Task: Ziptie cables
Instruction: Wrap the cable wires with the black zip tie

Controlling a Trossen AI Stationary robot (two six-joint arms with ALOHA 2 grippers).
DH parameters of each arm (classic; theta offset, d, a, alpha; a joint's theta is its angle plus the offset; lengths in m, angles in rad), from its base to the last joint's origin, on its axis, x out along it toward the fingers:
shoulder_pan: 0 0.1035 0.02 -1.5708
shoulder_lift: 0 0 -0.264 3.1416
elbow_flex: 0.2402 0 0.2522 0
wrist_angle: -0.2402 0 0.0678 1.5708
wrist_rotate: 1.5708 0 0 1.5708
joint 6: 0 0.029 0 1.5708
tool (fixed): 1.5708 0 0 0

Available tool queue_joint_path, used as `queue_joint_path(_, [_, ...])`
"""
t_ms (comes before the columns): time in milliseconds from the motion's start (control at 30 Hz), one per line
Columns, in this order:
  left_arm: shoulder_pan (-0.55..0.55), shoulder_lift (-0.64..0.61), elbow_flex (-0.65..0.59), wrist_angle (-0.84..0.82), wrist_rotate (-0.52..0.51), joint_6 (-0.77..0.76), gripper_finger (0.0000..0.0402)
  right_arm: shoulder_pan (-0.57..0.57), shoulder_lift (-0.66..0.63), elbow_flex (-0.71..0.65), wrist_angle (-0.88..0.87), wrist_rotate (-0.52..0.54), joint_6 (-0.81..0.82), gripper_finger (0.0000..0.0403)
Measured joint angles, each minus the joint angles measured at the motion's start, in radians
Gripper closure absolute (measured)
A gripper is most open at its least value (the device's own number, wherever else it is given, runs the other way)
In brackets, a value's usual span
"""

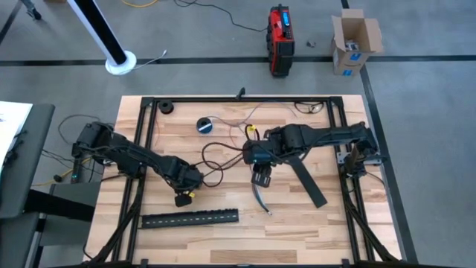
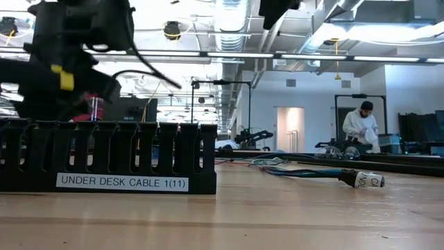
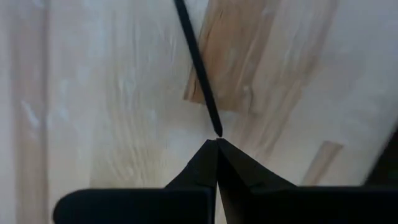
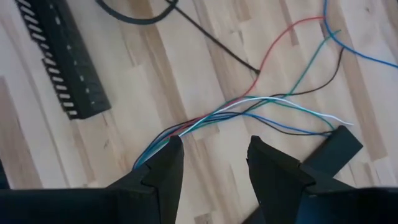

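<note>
The cables [image 4: 249, 102], thin red, blue, green, white and dark wires, lie loosely spread on the wooden table [image 1: 312, 231] and gather into one bundle [image 4: 186, 127]. My right gripper [image 4: 214, 155] hovers open over that bundle near the table's middle [image 1: 260, 181]; the bundle runs under one fingertip, and I cannot tell whether they touch. My left gripper [image 1: 183, 199] is left of it, shut, pointing down at the table. A thin black strip [image 3: 198, 62] ends at its fingertips [image 3: 216, 144]. My left gripper pinches the pointed end [image 3: 217, 132] of the thin black strip between the very tips of its two shut fingers. The fingers come from above, close over the table. The strip runs straight away from them, in line with the fingers.
A long black slotted strip [image 1: 190, 218] labelled "UNDER DESK CABLE" lies near the front edge. A second flat black strip [image 1: 309, 182] lies right of my right gripper. A blue-and-black tape roll [image 1: 204, 125] sits far back. A thicker labelled cable [image 2: 364, 178] rests nearby. A person [image 2: 361, 125] stands far behind.
</note>
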Motion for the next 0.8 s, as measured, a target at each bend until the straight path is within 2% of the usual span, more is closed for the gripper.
queue_joint_path(267, [-0.002,0.084,0.033,0.08,0.079,-0.048,0.0401,0.051,0.0,0.0,-0.002,-0.003,-0.028,0.0237])
queue_joint_path(400, [-0.004,0.078,0.086,0.194,0.131,-0.059,0.0402,0.057,0.0,0.0,-0.016,-0.002,-0.028,0.0237])
queue_joint_path(533, [-0.005,0.078,0.12,0.305,0.161,-0.063,0.0402,0.053,0.0,0.0,-0.032,0.092,0.01,0.0237])
queue_joint_path(733, [0.01,0.069,0.125,0.238,0.158,-0.015,0.0402,0.037,0.0,0.0,-0.131,0.305,0.208,0.0237])
queue_joint_path(800, [0.02,0.052,0.135,0.22,0.155,0.042,0.0402,0.033,-0.009,0.0,-0.194,0.349,0.217,0.0237])
